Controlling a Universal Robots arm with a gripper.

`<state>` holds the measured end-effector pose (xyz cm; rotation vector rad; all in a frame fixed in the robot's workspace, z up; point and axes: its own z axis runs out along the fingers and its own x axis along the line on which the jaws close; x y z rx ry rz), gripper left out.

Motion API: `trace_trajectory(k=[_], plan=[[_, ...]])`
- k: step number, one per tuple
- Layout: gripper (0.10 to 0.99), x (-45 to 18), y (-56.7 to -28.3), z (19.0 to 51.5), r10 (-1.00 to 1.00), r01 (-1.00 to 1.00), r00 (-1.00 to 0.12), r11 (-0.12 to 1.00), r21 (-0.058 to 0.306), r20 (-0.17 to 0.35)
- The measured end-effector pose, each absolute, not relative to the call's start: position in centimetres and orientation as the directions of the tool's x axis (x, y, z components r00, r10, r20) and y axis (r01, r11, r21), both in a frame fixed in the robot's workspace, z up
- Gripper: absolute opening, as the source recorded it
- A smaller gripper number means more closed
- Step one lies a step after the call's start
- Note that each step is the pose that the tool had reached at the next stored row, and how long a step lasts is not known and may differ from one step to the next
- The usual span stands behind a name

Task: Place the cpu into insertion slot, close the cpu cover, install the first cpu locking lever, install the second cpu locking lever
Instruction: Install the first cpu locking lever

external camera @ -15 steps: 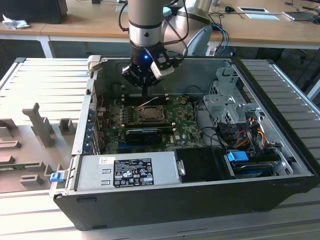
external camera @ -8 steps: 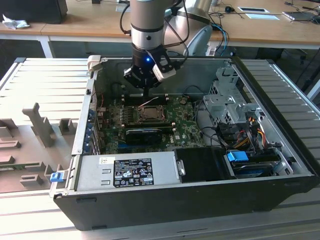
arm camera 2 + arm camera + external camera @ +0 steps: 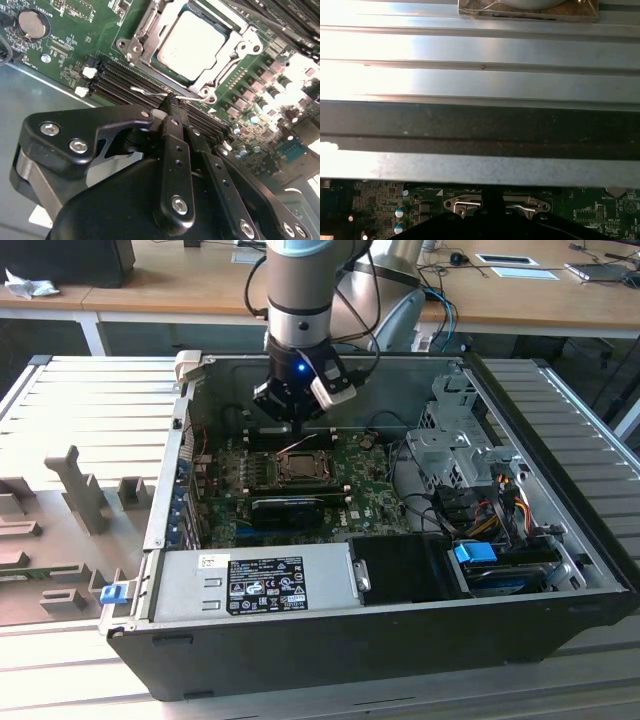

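Observation:
In the second wrist view the cpu (image 3: 192, 42) lies in the insertion slot (image 3: 297, 466), pale face up. The silvery cpu cover (image 3: 145, 30) is folded down around it, so the chip shows through the window. A thin wire locking lever (image 3: 149, 92) runs along the socket's near edge. My gripper (image 3: 170, 102) has its black fingers (image 3: 172, 145) together, with the tips right at this lever and seemingly touching it. In the exterior view my gripper (image 3: 297, 405) hangs inside the open computer case, just behind the socket. The first wrist view shows the socket's metal edge (image 3: 465, 203) and the lever (image 3: 520, 207).
Memory slots (image 3: 112, 82) and a coin battery (image 3: 32, 22) flank the socket. A long black card (image 3: 290, 508) lies in front of it. The power supply (image 3: 255, 580), drive cage (image 3: 450, 440) and cables (image 3: 500, 500) crowd the case. The case wall (image 3: 480, 125) stands close.

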<state>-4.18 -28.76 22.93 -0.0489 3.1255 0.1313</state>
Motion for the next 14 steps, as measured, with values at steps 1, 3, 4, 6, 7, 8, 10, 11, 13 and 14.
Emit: trace_trajectory(k=[1,3,4,6,7,8,10,11,13,14], plan=[[0.106,-4.17,-28.73,22.89,-0.035,-0.036,-0.999,0.996,0.085,-0.014],[0.106,-4.17,-28.69,22.81,-0.051,-0.052,-0.999,0.995,0.088,-0.015],[0.106,-4.16,-28.67,22.77,-0.061,-0.062,-0.998,0.994,0.089,-0.015],[0.106,-4.03,-28.54,22.69,-0.065,-0.066,-0.998,0.994,0.09,-0.015],[0.106,-3.95,-28.49,22.65,-0.065,-0.066,-0.998,0.994,0.09,-0.015],[0.106,-3.87,-28.45,22.62,-0.065,-0.066,-0.998,0.994,0.09,-0.015],[0.106,-3.75,-28.4,22.56,-0.065,-0.066,-0.998,0.994,0.09,-0.015],[0.106,-3.7,-28.39,22.53,-0.065,-0.066,-0.998,0.994,0.09,-0.015],[0.106,-3.57,-28.37,22.47,-0.065,-0.066,-0.998,0.994,0.09,-0.015],[0.106,-3.5,-28.37,22.44,-0.065,-0.066,-0.998,0.994,0.09,-0.015]])
